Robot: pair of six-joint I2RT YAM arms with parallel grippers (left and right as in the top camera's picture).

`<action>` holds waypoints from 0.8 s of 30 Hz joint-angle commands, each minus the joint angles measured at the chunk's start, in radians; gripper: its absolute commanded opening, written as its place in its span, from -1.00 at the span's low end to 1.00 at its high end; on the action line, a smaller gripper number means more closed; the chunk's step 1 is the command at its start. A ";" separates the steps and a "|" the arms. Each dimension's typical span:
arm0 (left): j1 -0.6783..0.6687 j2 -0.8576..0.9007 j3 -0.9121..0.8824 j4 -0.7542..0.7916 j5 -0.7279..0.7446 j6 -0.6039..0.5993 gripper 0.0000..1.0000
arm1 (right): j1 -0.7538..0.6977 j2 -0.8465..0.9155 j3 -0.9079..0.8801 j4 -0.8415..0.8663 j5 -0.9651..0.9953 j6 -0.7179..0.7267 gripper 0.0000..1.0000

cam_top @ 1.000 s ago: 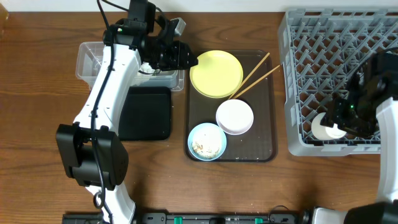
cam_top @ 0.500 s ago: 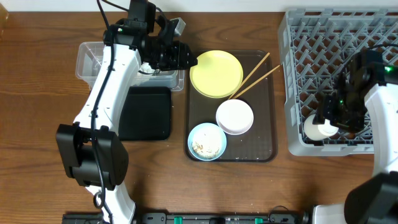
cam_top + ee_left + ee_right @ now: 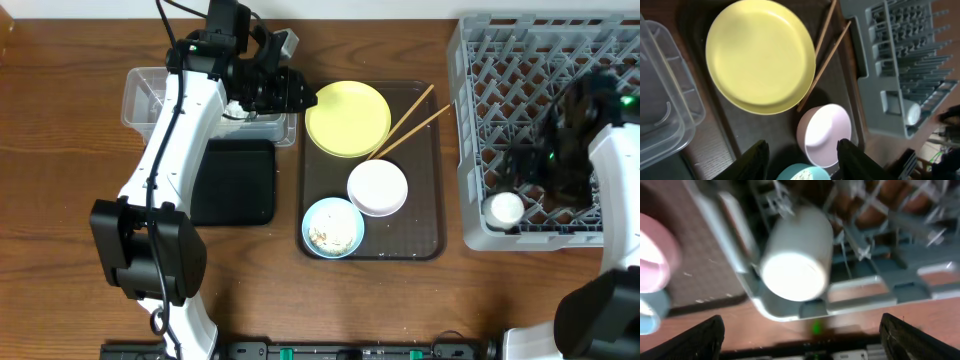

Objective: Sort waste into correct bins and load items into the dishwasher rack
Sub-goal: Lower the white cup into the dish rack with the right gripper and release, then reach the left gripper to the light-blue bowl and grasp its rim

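The small white cup (image 3: 504, 208) lies in the near left corner of the grey dishwasher rack (image 3: 470, 120); it also shows in the right wrist view (image 3: 797, 255). My right gripper (image 3: 545, 165) is open and empty, just above and right of the cup. The yellow plate (image 3: 347, 118), white bowl (image 3: 377, 187), light blue bowl (image 3: 332, 228) holding rice-like crumbs, and two chopsticks (image 3: 412, 122) sit on the brown tray (image 3: 425, 215). My left gripper (image 3: 300, 95) is open and empty over the clear tub's (image 3: 150, 95) right end, beside the plate. The wrapper is hidden, but a bit of the white paper shows in the tub.
The black tray (image 3: 235, 180) lies in front of the clear tub, left of the brown serving tray. My left arm reaches across the tub from the near left. The rack fills the right side up to the table's far edge.
My right gripper let go of the white cup; the cup now lies in the rack's corner. The left arm has not moved.
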 commanded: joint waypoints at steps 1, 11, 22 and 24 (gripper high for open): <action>-0.001 -0.062 0.010 -0.027 -0.103 0.038 -0.05 | 0.028 -0.010 0.121 0.010 -0.144 -0.056 0.94; -0.147 -0.150 -0.012 -0.309 -0.312 -0.010 -0.12 | 0.186 -0.028 0.163 0.154 -0.256 -0.090 0.95; -0.451 -0.150 -0.293 -0.195 -0.381 -0.159 -0.20 | 0.165 -0.028 0.163 0.192 -0.217 -0.042 0.94; -0.523 -0.150 -0.319 -0.191 -0.460 -0.159 -0.19 | 0.151 -0.028 0.163 0.193 -0.217 -0.042 0.94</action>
